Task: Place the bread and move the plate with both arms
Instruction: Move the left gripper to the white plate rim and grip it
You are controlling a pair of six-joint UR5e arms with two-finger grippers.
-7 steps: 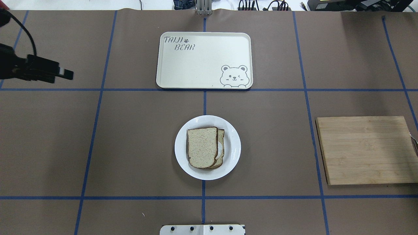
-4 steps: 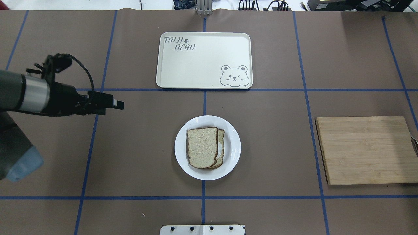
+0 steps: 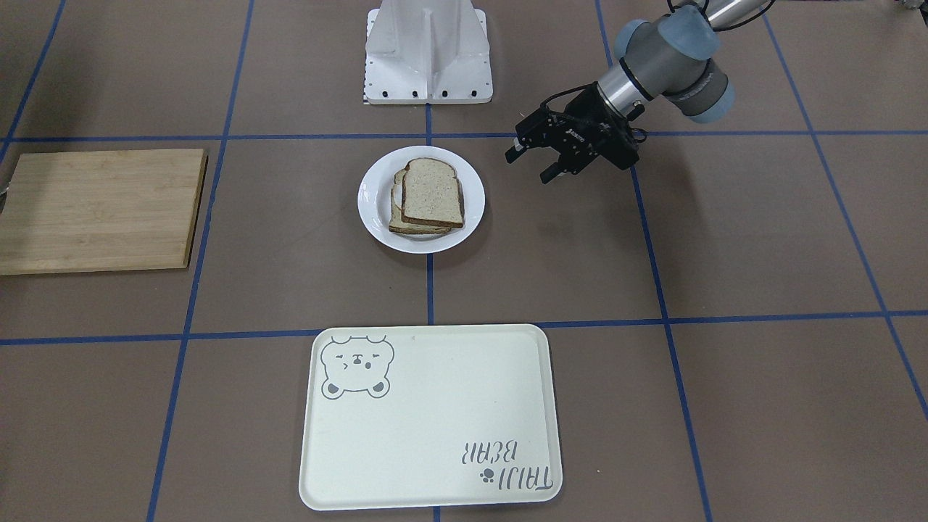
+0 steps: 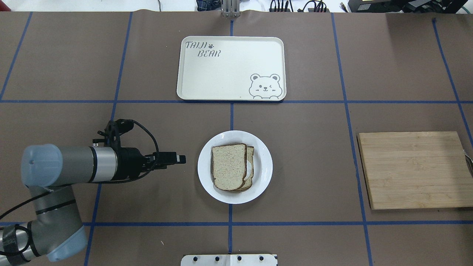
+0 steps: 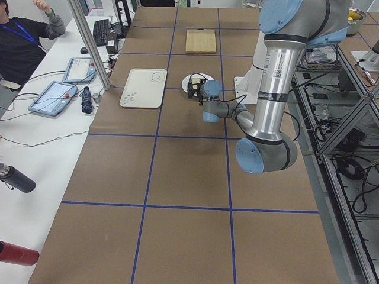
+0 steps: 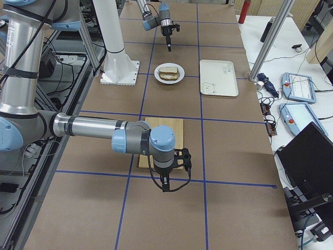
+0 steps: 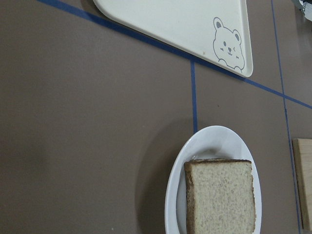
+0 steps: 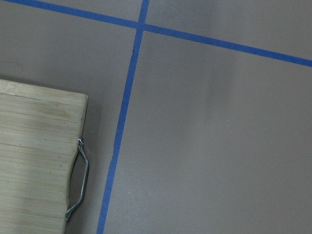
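The plain bread (image 4: 228, 166) lies on top of another slice on the white plate (image 4: 264, 166) at the table's middle. A bit of white shows under it at its right edge. In the front view the bread (image 3: 432, 192) and plate (image 3: 372, 199) show the same stack. My left gripper (image 4: 182, 159) hovers just left of the plate, pointing at it; in the front view it (image 3: 529, 167) is open and empty. The left wrist view shows bread (image 7: 222, 195) and plate (image 7: 209, 141). My right gripper (image 6: 169, 183) shows only in the right side view, near the cutting board; I cannot tell its state.
A cream bear tray (image 4: 229, 68) lies beyond the plate, also in the front view (image 3: 435, 413). A wooden cutting board (image 4: 414, 170) with a metal handle (image 8: 80, 180) lies at the right. The robot base (image 3: 428, 51) stands on the near side of the plate.
My left arm has swung in from the table's far left and back toward the middle. Its gripper now sits just left of the plate. Bread and plate have not moved.
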